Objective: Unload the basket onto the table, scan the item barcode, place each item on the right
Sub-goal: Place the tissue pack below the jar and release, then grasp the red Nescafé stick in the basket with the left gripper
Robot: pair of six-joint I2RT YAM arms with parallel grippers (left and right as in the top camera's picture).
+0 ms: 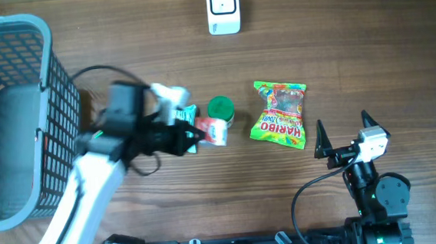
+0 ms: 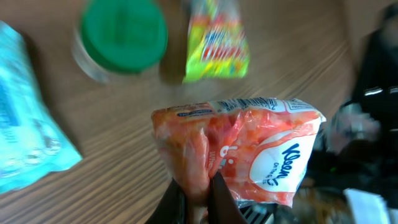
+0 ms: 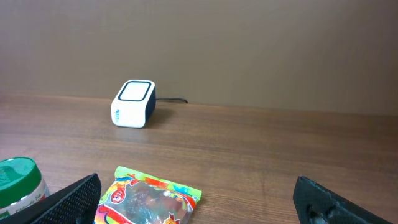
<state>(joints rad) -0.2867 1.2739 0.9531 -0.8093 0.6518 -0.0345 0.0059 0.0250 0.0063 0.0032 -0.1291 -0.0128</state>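
Wooden table (image 1: 351,43), left fingers (image 2: 222,202) tight on orange tissue pack (image 2: 242,146).

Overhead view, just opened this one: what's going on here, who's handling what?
The left gripper is shut on an orange Kleenex tissue pack, pinching its edge beside the green-lidded jar and a teal packet. The right gripper sits open and empty near the Haribo bag. The white barcode scanner stands at the far edge, well away from the pack; no scan yet.

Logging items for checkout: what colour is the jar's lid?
Green. The lid shows best in the left wrist view.
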